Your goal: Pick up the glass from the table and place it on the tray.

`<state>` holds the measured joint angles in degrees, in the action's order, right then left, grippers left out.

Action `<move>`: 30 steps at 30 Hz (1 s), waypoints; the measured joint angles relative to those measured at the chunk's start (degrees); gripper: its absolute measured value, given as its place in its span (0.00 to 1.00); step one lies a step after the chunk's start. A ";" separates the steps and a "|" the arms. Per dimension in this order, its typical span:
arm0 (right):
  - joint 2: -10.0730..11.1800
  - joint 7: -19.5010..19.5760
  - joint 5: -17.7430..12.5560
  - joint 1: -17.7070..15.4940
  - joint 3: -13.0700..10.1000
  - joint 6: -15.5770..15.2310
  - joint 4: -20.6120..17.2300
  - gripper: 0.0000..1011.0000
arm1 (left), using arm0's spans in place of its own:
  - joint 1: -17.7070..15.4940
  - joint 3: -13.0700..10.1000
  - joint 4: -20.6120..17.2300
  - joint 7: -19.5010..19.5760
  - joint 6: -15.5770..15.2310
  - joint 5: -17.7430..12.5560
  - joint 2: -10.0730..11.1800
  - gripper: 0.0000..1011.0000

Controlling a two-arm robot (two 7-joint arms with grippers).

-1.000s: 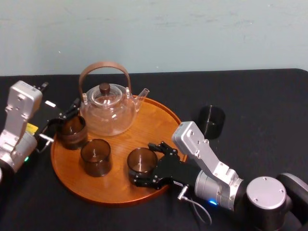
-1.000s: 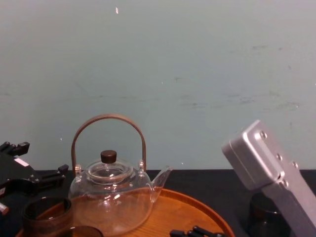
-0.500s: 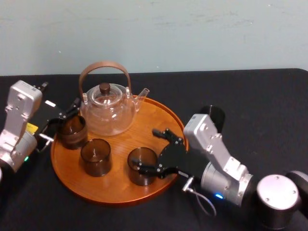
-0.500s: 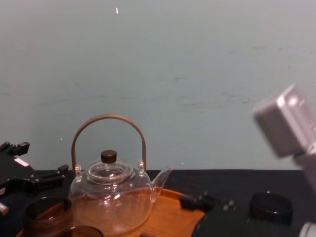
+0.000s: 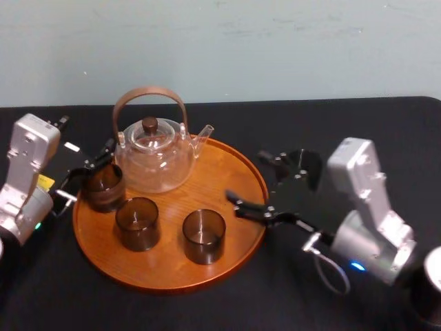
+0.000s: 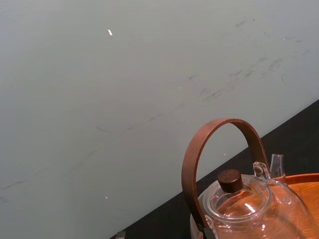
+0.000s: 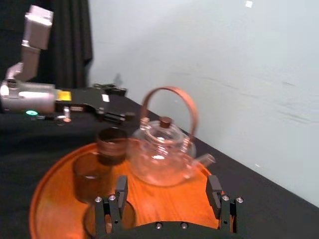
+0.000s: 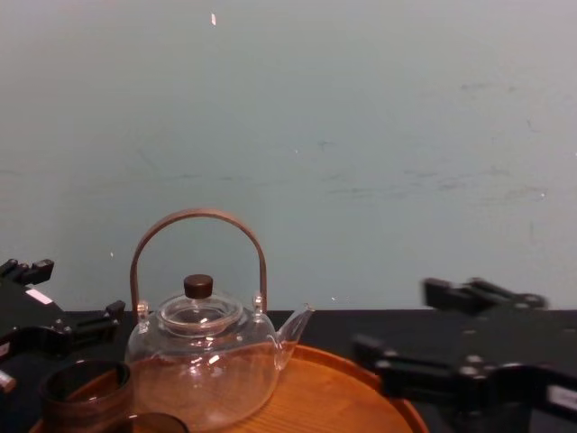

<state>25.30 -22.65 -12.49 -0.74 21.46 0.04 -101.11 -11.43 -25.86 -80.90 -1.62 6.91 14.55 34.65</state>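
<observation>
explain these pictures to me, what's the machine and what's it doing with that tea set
It is a two-armed robot at a black table. One picture comes from its head, one from its chest, one from each wrist. A wooden tray carries a glass teapot and three dark glasses; a fourth glass stands on the table. The right tool, open and empty, is at the tray's right rim, beside that glass. The left tool rests open by the tray's left edge.

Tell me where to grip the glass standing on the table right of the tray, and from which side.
Grip the glass across its straight sides, probably from the near right, away from the tray. It stands upright, round and handleless, and the open right end effector is nearby.
</observation>
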 joint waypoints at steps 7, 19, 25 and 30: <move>2.18 1.53 -2.70 -4.00 -5.40 0.09 -0.83 0.99 | 0.00 0.00 0.00 0.00 0.00 0.00 0.00 0.99; 3.28 4.66 -4.34 -7.61 -12.87 -0.51 0.51 0.99 | 0.00 0.00 0.00 0.00 0.00 0.00 0.00 0.99; 2.98 5.30 -4.05 -8.10 -14.70 -1.16 1.42 0.99 | 0.00 0.00 0.00 0.00 0.00 0.00 0.00 0.99; 2.53 5.40 -3.43 -7.49 -14.88 -2.48 2.62 0.99 | 0.00 0.00 0.00 0.00 0.00 0.00 0.00 0.99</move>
<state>27.83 -17.25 -15.92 -8.23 6.57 -2.43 -98.49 -11.43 -25.86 -80.90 -1.62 6.91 14.55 34.65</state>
